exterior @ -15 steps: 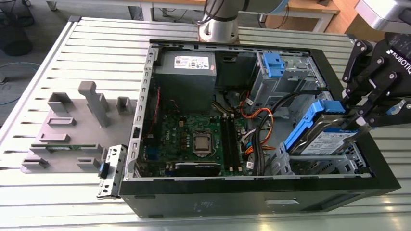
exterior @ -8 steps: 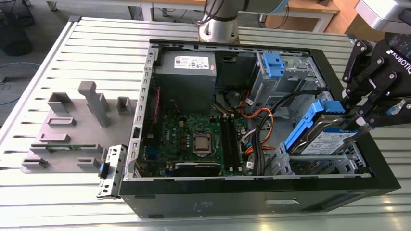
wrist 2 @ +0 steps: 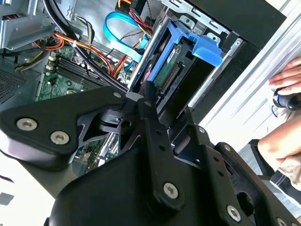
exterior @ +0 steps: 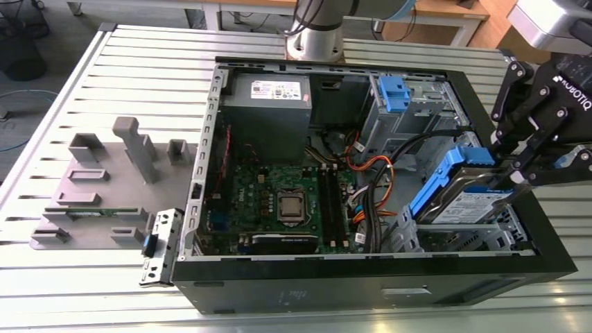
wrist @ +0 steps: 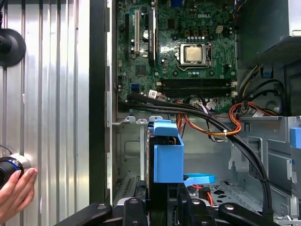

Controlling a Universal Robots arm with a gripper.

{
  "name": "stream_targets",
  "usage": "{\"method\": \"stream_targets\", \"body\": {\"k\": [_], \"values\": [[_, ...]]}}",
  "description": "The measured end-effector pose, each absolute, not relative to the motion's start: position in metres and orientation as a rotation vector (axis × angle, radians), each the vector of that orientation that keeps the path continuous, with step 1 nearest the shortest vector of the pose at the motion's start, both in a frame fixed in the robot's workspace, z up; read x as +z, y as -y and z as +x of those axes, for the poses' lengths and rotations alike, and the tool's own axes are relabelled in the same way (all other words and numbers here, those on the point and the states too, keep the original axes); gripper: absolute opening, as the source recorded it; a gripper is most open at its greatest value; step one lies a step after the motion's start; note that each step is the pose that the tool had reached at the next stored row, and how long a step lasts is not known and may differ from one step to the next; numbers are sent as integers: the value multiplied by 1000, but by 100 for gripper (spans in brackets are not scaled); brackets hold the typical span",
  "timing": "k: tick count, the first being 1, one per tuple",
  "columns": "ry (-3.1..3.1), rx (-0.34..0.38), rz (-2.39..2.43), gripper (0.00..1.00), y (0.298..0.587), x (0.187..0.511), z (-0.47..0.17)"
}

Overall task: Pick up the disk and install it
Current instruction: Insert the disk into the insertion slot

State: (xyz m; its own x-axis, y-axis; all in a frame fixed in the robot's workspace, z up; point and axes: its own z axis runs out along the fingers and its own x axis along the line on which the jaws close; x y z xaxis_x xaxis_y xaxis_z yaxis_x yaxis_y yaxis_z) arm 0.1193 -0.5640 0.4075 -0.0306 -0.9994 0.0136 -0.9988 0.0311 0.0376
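Observation:
The disk (exterior: pixel 470 200) is a silver drive with a white-and-blue label in a blue carrier (exterior: pixel 442 177). It stands tilted on edge over the metal drive cage (exterior: pixel 490 232) at the front corner of the open computer case (exterior: pixel 370 291), on the exterior view's right. My gripper (exterior: pixel 511 171) reaches in from the right and is shut on the disk's upper end. Both wrist views show the blue carrier (wrist: pixel 167 157) (wrist 2: pixel 205 47) between my fingers (wrist: pixel 136 207), with the disk's connector edge (wrist 2: pixel 172 70) pointing into the case.
Inside the case lie the motherboard (exterior: pixel 287 198), a grey power-supply box (exterior: pixel 268 94), orange and black cables (exterior: pixel 375 173) and a second blue carrier (exterior: pixel 393 94) at the back. Grey fixture blocks (exterior: pixel 102 180) stand left of the case. A person's hand (wrist: pixel 14 193) rests on the slatted table.

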Motion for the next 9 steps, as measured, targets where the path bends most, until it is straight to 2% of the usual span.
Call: {"method": "stream_targets", "body": {"k": [9], "values": [[2229,-27,2162,35,564,391,119]]}}
